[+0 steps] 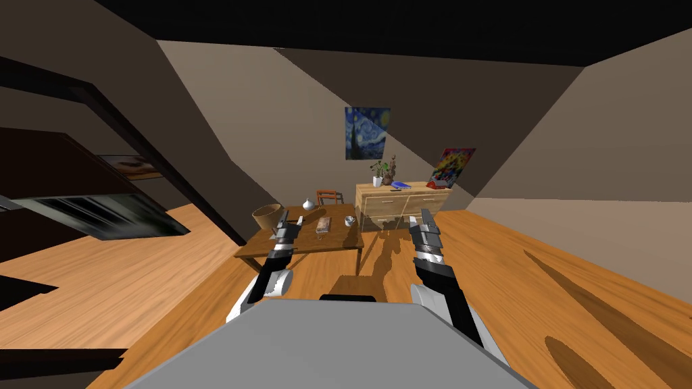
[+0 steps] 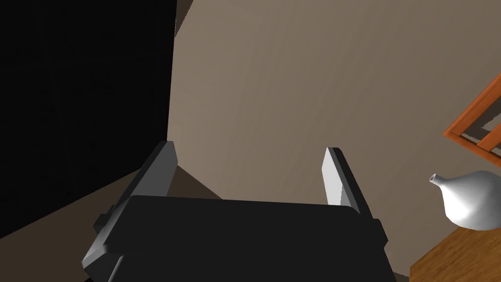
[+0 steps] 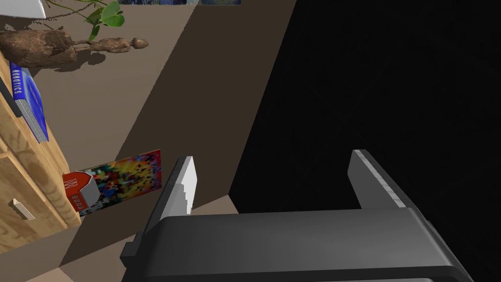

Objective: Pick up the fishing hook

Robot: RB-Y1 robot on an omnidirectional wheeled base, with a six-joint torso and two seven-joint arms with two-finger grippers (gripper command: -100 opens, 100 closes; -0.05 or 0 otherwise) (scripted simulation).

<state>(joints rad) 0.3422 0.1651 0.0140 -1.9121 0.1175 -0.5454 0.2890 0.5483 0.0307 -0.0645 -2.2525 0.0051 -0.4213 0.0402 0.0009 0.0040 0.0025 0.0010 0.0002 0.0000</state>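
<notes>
Fingers apart on both, the left gripper (image 2: 250, 147) hangs over the table (image 1: 297, 251), nearer than the right gripper (image 3: 274, 155) off its side; the hook's too small to spot, likely ahead on the table.

I see a brown wooden table (image 1: 338, 242) carrying a lamp with a tan round shade (image 1: 266, 215), a white narrow-necked vase (image 1: 308, 204), a brownish flat block (image 1: 324, 225) and a white mug (image 1: 349, 221).
</notes>
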